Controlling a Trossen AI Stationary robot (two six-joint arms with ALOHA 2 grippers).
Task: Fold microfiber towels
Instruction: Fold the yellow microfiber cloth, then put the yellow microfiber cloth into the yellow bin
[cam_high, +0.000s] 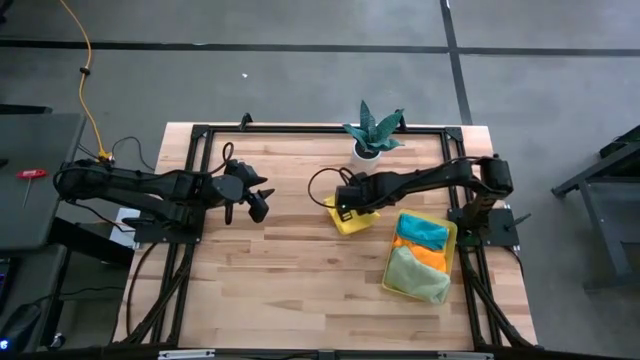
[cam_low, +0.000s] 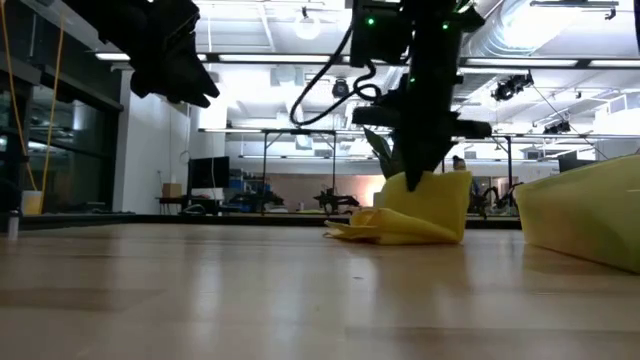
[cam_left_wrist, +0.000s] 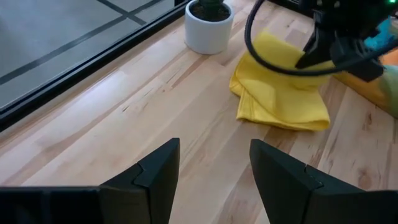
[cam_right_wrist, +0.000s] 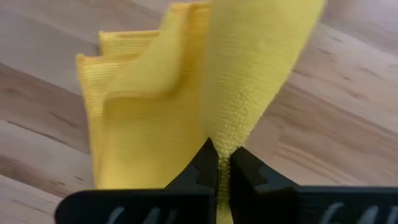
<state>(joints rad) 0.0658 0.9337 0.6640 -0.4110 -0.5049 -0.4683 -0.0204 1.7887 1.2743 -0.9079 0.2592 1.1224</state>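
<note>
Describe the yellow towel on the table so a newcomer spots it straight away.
Start at the potted plant at the table's far edge. Just in front of it, on bare wood, lies the yellow towel, one edge pinched and lifted by the right end effector. Unlike the teal, orange and pale green towels, it lies outside the yellow tray.

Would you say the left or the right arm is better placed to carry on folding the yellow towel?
Right. The right gripper is shut on the yellow towel, lifting an edge; the left gripper hangs open, away from it.
</note>
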